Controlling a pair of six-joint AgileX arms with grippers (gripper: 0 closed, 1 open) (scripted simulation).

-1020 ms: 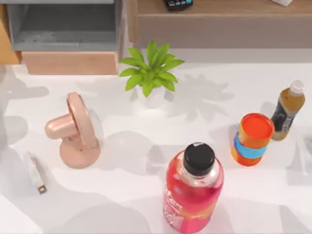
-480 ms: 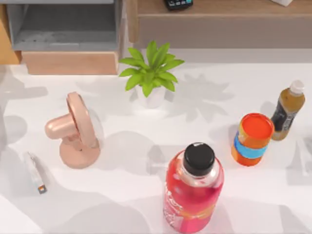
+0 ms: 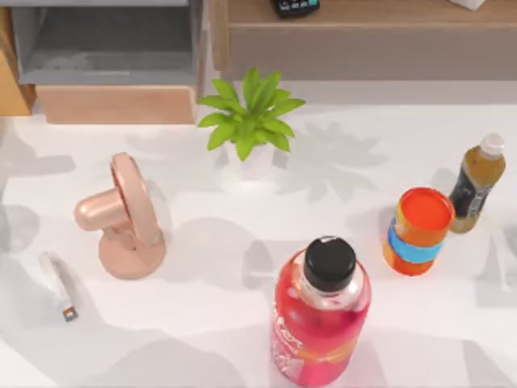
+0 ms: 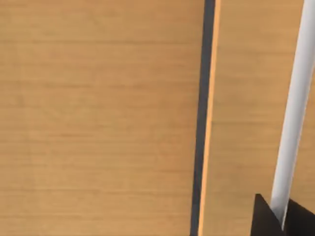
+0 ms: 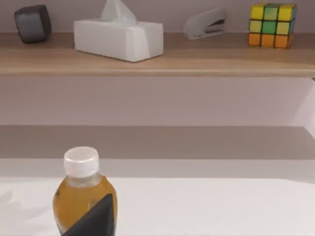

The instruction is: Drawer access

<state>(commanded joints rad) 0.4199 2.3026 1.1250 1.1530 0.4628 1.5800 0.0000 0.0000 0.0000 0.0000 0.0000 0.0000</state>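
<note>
**Top view.** The drawer (image 3: 11, 81) shows as a strip of orange-tan wood front at the upper left edge of the frame. It lies just beside the wide grey tray (image 3: 105, 48), whose front is paler peach wood. The white table (image 3: 347, 170) has open room across its centre and along its left edge. A potted plant (image 3: 246, 121) stands upper centre and a glossy pink fan (image 3: 121, 218) centre left. A small white stick (image 3: 56, 287) lies lower left, and a round red drink bottle with a black cap (image 3: 321, 315) stands at the bottom. An orange can with a blue band (image 3: 418, 230) and a tea bottle (image 3: 477, 182) stand at the right.

**Left wrist view.** Flat grained wood is split by a dark seam. A smooth white bar handle (image 4: 295, 98) runs between the dark tips of the left gripper (image 4: 284, 222), which close against it on both sides.

**Right wrist view.** The right gripper (image 5: 91, 221) is a dark wedge before the tea bottle (image 5: 81, 189); its opening cannot be told. Behind it, a wooden shelf (image 5: 197, 61) carries a tissue box (image 5: 118, 38), a stapler (image 5: 206, 23) and a colour cube (image 5: 272, 24).

**Change.** The orange-tan front sits slightly lower in the frame than a second ago. The shadows at the left have shifted.
</note>
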